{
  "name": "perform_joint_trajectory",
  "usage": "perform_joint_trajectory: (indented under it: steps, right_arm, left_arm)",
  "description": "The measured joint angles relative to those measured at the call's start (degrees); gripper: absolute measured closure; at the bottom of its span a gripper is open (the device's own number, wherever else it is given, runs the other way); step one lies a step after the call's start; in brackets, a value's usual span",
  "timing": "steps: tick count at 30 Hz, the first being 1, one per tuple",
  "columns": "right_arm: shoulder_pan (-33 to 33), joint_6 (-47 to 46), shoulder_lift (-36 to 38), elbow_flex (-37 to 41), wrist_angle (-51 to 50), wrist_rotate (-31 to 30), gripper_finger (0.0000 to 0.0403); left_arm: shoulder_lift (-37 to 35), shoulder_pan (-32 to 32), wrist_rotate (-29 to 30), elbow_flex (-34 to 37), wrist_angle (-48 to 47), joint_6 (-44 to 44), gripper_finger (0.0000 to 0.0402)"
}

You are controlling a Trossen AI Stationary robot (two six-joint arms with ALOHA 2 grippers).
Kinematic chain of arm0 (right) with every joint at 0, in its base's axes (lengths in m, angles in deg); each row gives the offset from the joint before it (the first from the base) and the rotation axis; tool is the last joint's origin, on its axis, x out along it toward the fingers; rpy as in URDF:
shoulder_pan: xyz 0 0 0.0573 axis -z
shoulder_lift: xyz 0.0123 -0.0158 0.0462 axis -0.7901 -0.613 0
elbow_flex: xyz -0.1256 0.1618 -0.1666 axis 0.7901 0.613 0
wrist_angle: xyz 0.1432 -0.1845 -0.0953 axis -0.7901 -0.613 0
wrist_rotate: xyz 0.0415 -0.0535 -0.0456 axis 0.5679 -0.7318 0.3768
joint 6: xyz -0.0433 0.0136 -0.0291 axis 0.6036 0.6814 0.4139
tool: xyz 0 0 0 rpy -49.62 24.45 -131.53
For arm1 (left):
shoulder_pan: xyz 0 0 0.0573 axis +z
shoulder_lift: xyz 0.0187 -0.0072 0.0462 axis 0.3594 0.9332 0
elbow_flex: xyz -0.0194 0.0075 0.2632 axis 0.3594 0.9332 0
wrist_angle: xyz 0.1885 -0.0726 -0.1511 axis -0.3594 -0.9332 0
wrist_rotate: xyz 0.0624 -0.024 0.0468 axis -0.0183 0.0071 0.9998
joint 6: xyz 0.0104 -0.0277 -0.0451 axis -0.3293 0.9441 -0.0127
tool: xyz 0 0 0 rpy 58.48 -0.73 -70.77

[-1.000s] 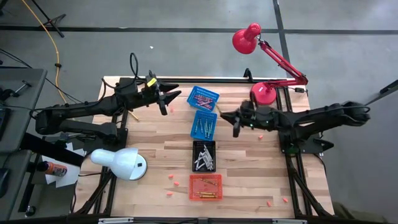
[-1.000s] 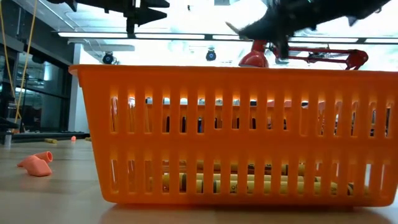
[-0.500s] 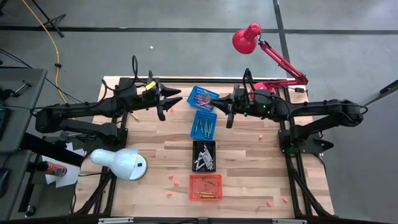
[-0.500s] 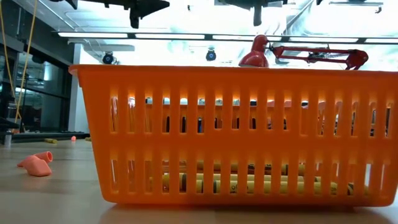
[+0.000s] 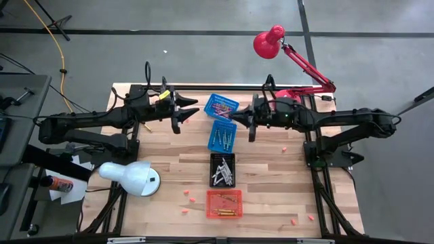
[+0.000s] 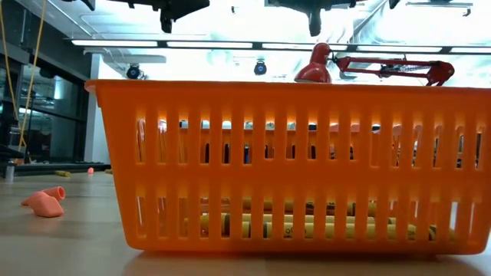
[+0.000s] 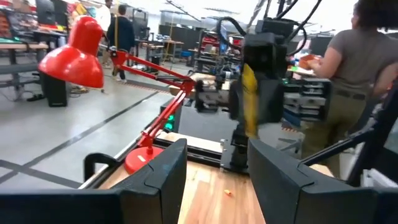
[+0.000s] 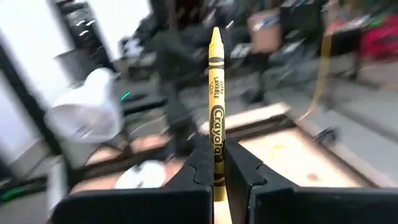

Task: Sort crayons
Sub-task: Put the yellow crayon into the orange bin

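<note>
Your right gripper (image 8: 217, 163) is clamped tight on a yellow crayon (image 8: 216, 93), which stands straight up out of the fingers. From above, that gripper (image 5: 251, 127) hangs just beside the two blue baskets (image 5: 222, 107) at the far end of the row. Your left gripper (image 5: 183, 110) waits on the other side of those baskets, its fingers (image 7: 155, 180) spread apart with nothing between them. More crayons lie sorted in the orange basket (image 6: 291, 165), nearest the front of the table (image 5: 271, 183).
</note>
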Motion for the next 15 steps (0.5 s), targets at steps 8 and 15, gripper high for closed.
perform_joint_trajectory:
  steps: [8, 15]
  right_arm:
    - [-7.01, -13.26, -4.01, 0.00, -13.44, 15.55, 0.0402]
    - [-19.72, -23.34, -13.25, 0.00, -12.58, 17.16, 0.0402]
  left_arm:
    - [0.00, 0.07, 5.35, 0.00, -0.03, -1.42, 0.0243]
    - [0.04, 0.07, 7.17, 0.02, -0.80, -1.71, 0.0243]
